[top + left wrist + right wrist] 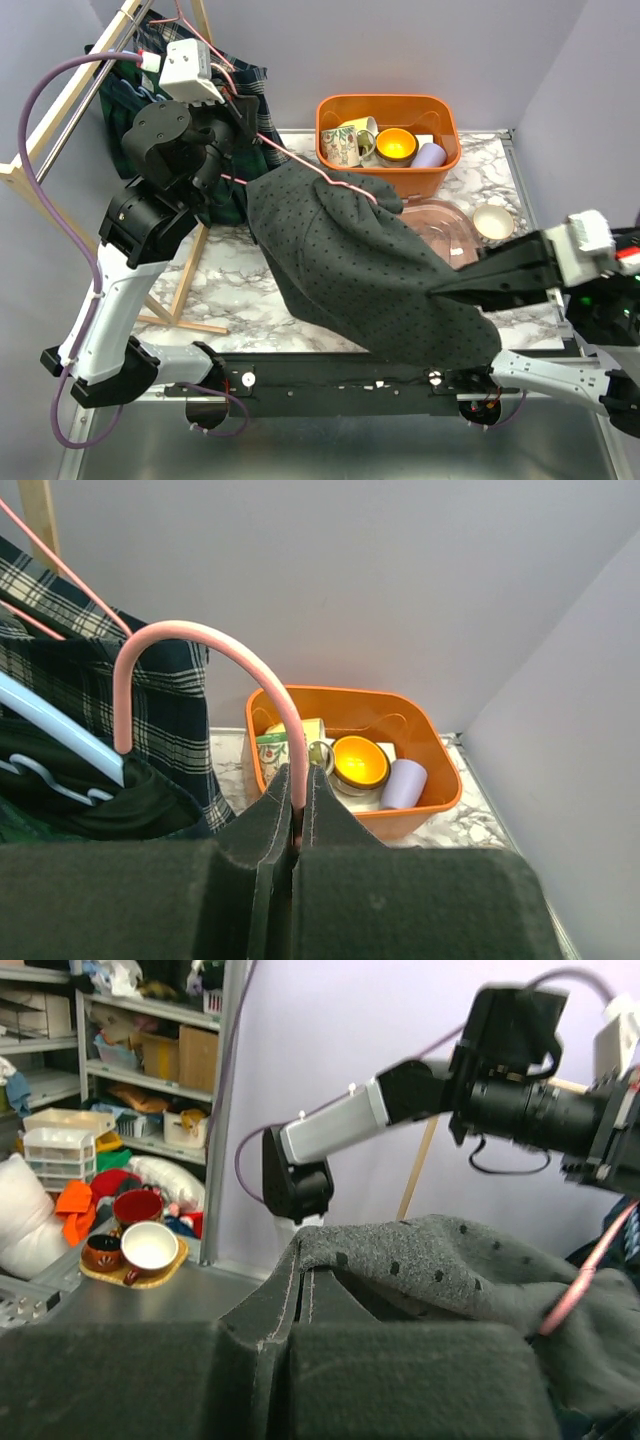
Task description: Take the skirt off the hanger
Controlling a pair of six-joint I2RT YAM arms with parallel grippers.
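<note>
The grey dotted skirt (350,260) hangs stretched between my two grippers above the marble table. Its upper end is draped on the pink wire hanger (340,180). My left gripper (248,122) is up by the rack, shut on the stem of the hanger's hook (200,640); the wire runs between its fingertips (297,785). My right gripper (445,290) is high at the right, shut on the skirt's edge. In the right wrist view the skirt (450,1260) folds over the closed fingertips (303,1272), and a piece of the pink hanger (590,1280) shows at the right.
A wooden rack (60,120) at the left carries a dark plaid garment (125,100) and other hangers. An orange bin (440,155) with mugs and cups stands at the back. A pink dish (450,225) and a small white bowl (493,222) sit by the skirt.
</note>
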